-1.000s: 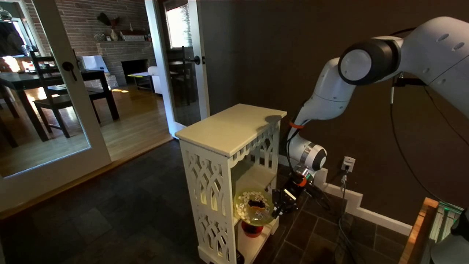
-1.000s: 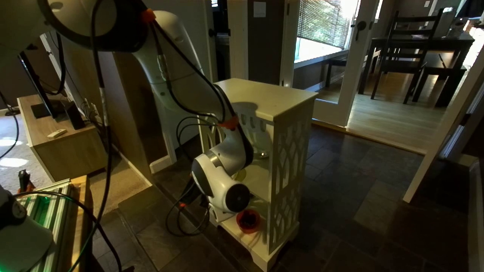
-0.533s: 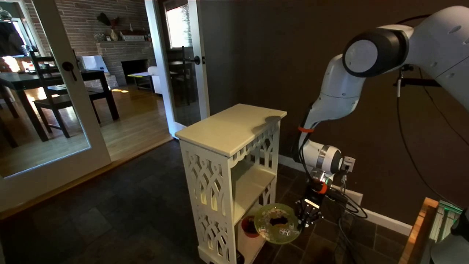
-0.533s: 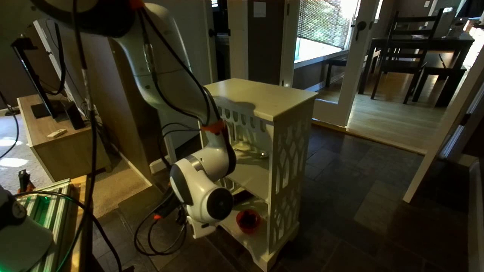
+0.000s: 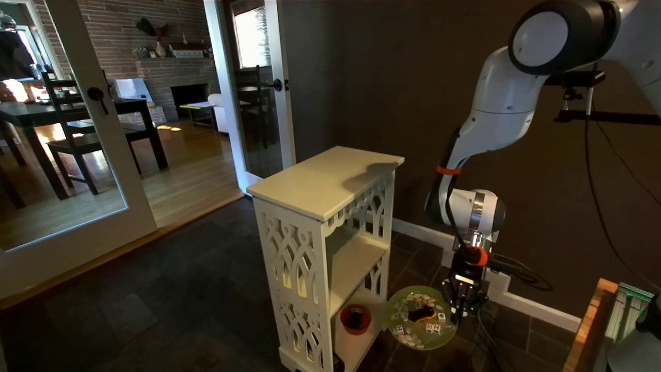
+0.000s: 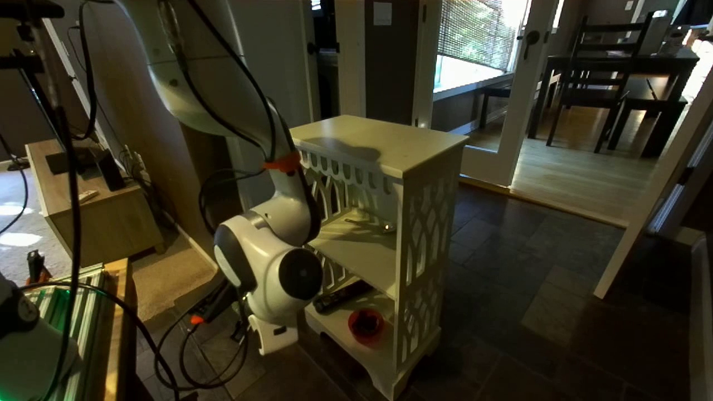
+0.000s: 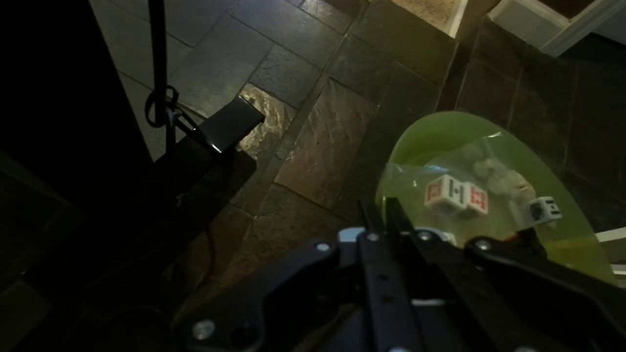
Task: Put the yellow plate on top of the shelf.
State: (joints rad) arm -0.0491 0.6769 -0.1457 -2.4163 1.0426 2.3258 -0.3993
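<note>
The yellow plate [image 5: 439, 338] is yellow-green and round, and carries white pebbles, a dark object and white dice. It hangs tilted in the air beside the open front of the shelf, well below its top. My gripper [image 5: 462, 312] is shut on its rim. In the wrist view the fingertips [image 7: 380, 208] are close together at the edge of the plate [image 7: 430, 132]. The white shelf [image 5: 325, 181] has a flat top with nothing on it except the arm's shadow. It also shows in an exterior view [image 6: 384, 145], where the arm hides plate and fingers.
A red bowl [image 5: 355, 319] sits on the shelf's bottom tier, with a black cylinder [image 6: 342, 295] near it. A dark wall and an outlet are behind the arm. A wooden-edged bench with metal rails [image 5: 588, 330] stands near the base. Loose cables [image 6: 189, 367] loop around the wrist.
My gripper has drawn the plate out of the shelf's front opening and away from the shelf, toward the robot. The plate is now apart from the tiers, and the red bowl is fully uncovered.
</note>
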